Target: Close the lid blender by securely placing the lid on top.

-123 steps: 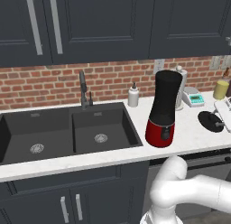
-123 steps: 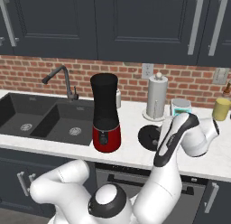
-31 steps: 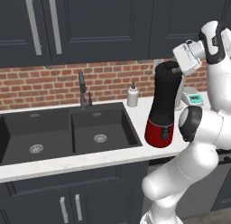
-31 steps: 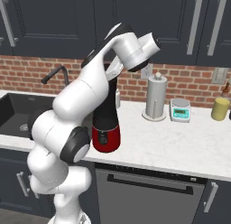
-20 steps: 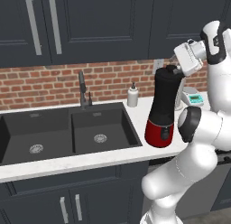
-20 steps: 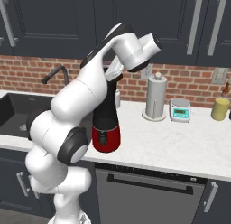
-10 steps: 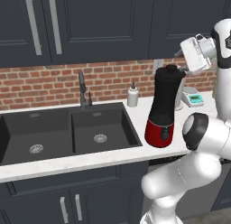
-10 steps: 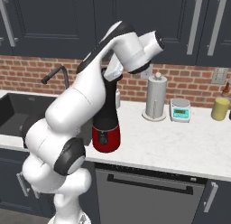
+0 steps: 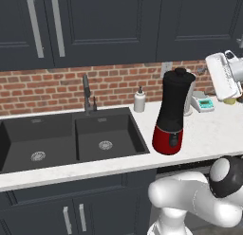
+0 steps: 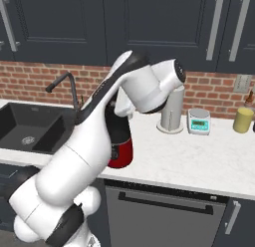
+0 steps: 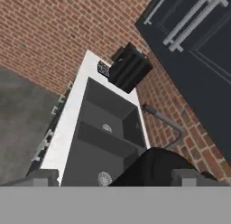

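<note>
Lid (image 9: 179, 73) now sits on the mouth of the blender (image 9: 173, 113), right of centre in the left base view, knob uppermost and apparently level; 1.6 s ago the hand was above and to the right of the jar top, the lid already on, so the placement falls before that. The blender stands on the white counter (image 9: 209, 134) just right of the double sink (image 9: 71, 139), with a white soap bottle (image 9: 139, 101) behind it to the left.

Over the last second the hand has drawn away toward the right edge of the left base view, step by step, and now sits at upper right, well clear of the jar. In the right base view the arm's upper links cross in front of the blender, leaving the red base (image 10: 122, 151) showing at centre left.

In the hand view the gripper (image 11: 115, 177) has its two tips (image 11: 43, 177) standing far apart at the bottom edge, nothing between them but the dark rounded top of the lid (image 11: 153, 166) beyond. Jaws are spread wide and empty.

Judgement: release is done and the lid stays put without support, so the task looks essentially complete. Whether it is seated securely all round cannot be told from these angles; a tilted rim is the remaining risk. Faucet (image 9: 87, 93) and scale (image 10: 198, 121) untouched.
</note>
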